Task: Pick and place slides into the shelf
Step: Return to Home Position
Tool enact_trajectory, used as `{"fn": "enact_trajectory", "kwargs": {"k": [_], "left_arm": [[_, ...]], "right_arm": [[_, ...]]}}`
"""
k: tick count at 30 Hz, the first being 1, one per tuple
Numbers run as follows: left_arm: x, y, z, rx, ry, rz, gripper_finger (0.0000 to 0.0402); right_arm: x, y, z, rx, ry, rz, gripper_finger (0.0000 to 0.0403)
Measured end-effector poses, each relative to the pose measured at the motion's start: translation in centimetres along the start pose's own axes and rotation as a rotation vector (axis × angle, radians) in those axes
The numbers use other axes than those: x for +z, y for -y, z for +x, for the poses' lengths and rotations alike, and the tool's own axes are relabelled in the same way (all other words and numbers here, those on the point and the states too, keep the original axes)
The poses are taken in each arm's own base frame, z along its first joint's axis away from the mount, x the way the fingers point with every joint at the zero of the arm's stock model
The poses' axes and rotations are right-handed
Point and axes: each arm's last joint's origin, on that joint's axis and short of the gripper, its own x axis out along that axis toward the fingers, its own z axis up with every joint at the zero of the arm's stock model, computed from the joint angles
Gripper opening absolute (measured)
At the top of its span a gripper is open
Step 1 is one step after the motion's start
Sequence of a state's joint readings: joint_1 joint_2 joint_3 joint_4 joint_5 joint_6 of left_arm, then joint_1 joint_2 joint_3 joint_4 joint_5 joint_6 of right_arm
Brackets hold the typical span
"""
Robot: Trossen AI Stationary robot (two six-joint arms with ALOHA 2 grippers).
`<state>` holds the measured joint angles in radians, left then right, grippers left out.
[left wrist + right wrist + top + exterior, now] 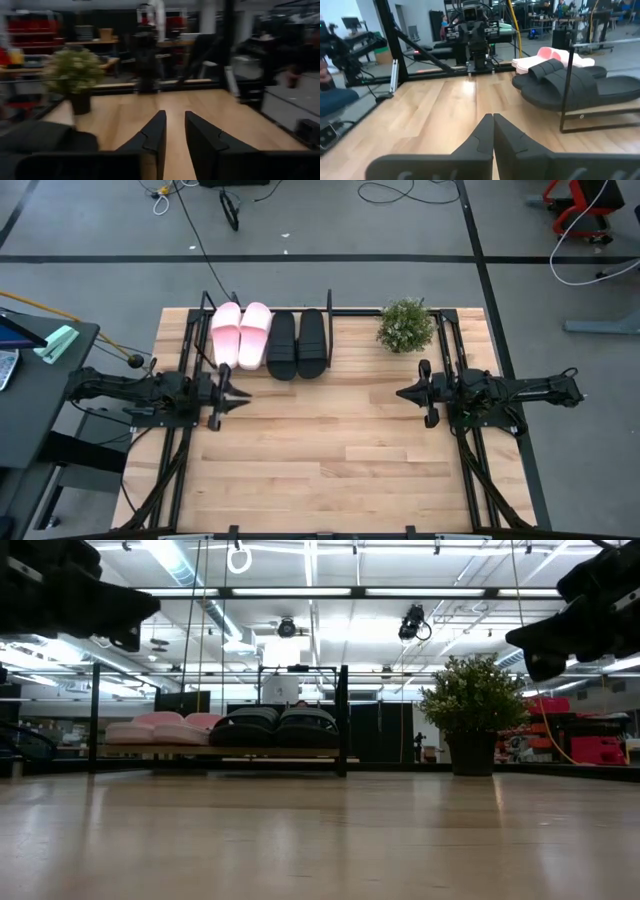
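Two pale pink slides and two black slides lie side by side, soles down, on the shelf at the table's far edge. The low view shows the pink pair and the black pair resting on the shelf's wooden base between its black posts. My left gripper hovers level at the table's left, just in front of the pink slides. It is open by a narrow gap and holds nothing. My right gripper hovers level at the table's right, shut and empty.
A small green potted plant stands at the far right of the table, beside the shelf. Black arm frames run along both side edges. Bare wooden tabletop lies between the two grippers and toward the near edge.
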<state>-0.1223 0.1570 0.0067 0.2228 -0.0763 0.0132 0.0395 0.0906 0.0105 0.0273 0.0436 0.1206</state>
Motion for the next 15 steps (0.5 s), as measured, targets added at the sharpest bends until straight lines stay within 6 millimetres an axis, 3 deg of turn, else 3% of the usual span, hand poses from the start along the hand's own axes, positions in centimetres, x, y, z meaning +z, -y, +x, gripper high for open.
{"fn": "enact_trajectory", "kwargs": {"k": [15], "left_arm": [[-0.13, 0.01, 0.0, -0.007, -0.013, 0.051, 0.0101]], "right_arm": [[-0.03, 0.0, 0.0, 0.0, -0.004, -0.001, 0.001]]}}
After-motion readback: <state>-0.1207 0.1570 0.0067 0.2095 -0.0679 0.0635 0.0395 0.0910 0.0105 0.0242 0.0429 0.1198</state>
